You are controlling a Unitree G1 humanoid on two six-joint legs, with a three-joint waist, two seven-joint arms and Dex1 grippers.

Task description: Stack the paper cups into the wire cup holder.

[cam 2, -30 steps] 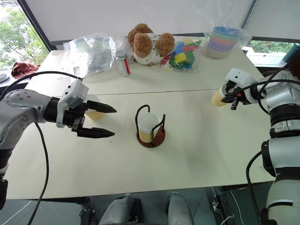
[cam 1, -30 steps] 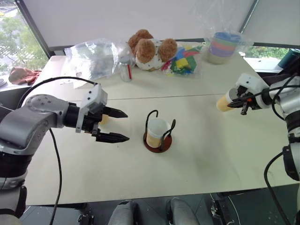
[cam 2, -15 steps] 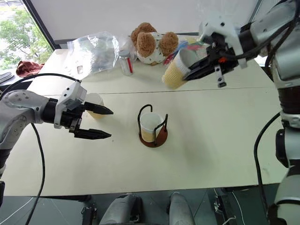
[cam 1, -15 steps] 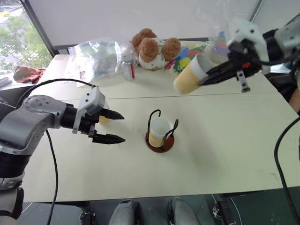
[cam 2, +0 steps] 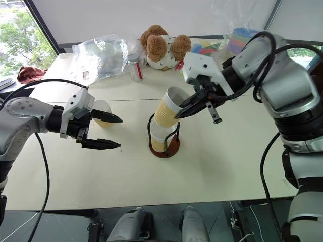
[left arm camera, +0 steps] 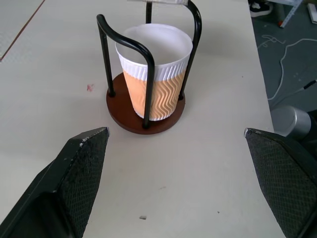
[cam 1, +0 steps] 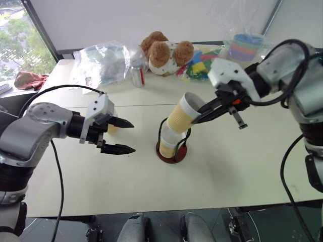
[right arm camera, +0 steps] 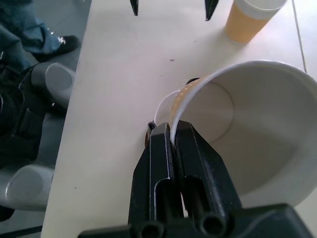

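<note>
My left gripper [cam 1: 125,136] hangs wide open, empty, at nine o'clock of the wire cup holder [cam 1: 171,146], which holds one paper cup [left arm camera: 154,78]. My right gripper [right arm camera: 173,136] pinches a tilted cup's rim [cam 1: 182,114] just above it. A third cup [right arm camera: 250,17] stands behind my left fingers.

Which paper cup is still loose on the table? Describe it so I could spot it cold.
On the table, look behind the open left hand: a paper cup stands upright. Unlike the cup in the wire holder or the tilted cup pinched by the right hand, nothing holds it.
</note>
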